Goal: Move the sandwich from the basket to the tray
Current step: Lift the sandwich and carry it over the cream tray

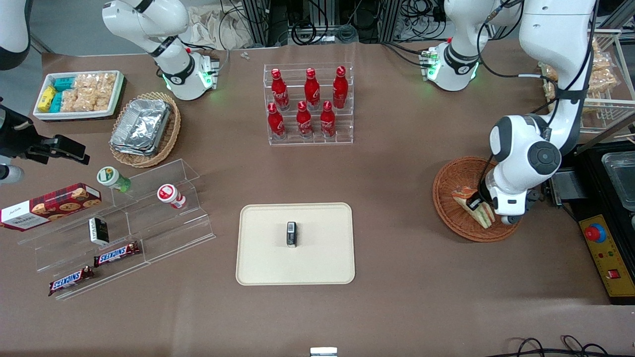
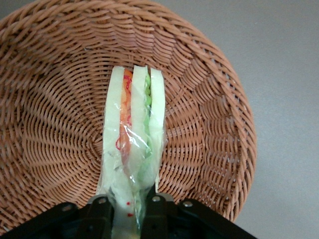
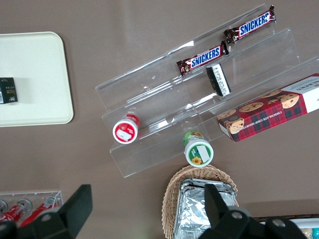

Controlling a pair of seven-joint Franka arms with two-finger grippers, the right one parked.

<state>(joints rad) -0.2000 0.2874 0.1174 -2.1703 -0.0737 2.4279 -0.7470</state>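
One triangular wedge sandwich of pale bread, in clear wrap, stands on edge in the round reddish-brown woven wicker basket, clamped at one end between the fingers of the left arm's tool.

Three bread slices show along the cut edge, with an orange-red filling layer in one gap and a green layer in the other. The left wrist view shows these layers, the wrap and the black fingers pressed against both bread faces; the front view shows most of the sandwich beside the white wrist. The front view alone shows the basket on the brown desk toward the working arm's end, well apart from the flat cream-beige rectangular tray, which carries a small dark box.
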